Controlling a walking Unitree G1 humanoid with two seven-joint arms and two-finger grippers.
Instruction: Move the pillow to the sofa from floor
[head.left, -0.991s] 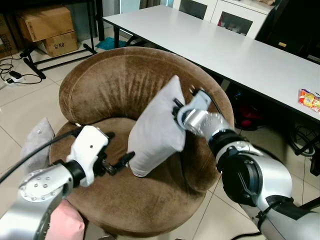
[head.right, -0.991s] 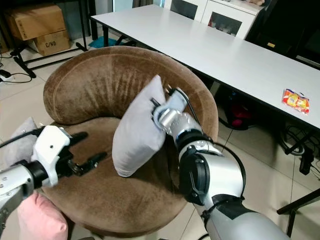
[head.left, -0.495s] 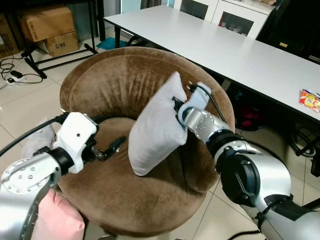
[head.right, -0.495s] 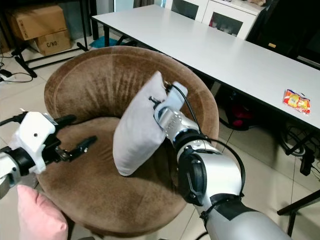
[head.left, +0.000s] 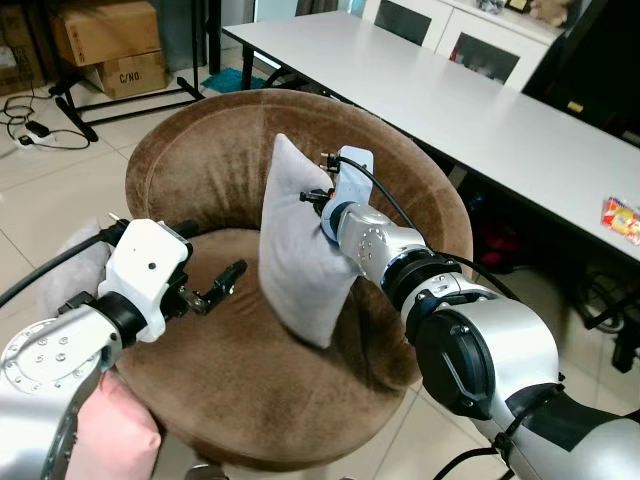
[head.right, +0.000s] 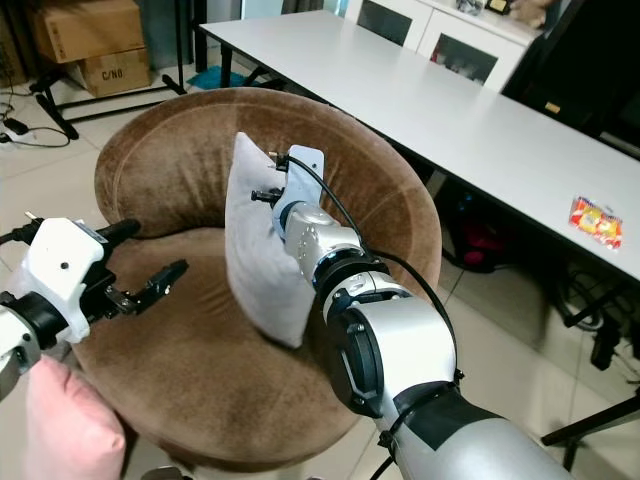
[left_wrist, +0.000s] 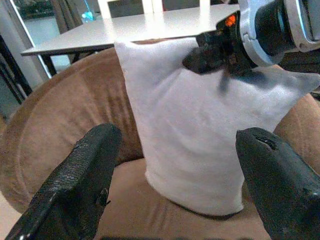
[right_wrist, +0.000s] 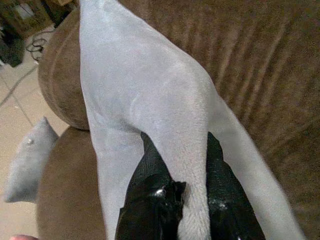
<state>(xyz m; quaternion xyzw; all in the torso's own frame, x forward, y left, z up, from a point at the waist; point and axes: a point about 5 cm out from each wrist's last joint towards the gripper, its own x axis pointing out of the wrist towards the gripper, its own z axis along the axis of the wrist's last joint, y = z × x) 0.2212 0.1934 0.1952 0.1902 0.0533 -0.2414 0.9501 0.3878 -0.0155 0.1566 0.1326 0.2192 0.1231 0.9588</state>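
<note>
Pillow (head.left: 300, 250), pale grey, upright on sofa (head.left: 200, 150), top edge pinched by right pincer (head.left: 318, 195).

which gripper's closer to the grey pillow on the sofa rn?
Right. The right gripper pinches a fold of the grey pillow standing on the brown sofa. The left gripper is open beside it, apart.

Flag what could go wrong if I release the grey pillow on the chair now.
The grey pillow stands on one lower corner on the brown sofa seat, pinched near its top edge by the right tool. Released now, it may topple forward, possibly off the seat. The open left tool hovers apart from it, so nothing steadies it. Another grey pillow and a pink one lie below, where it could land.
</note>
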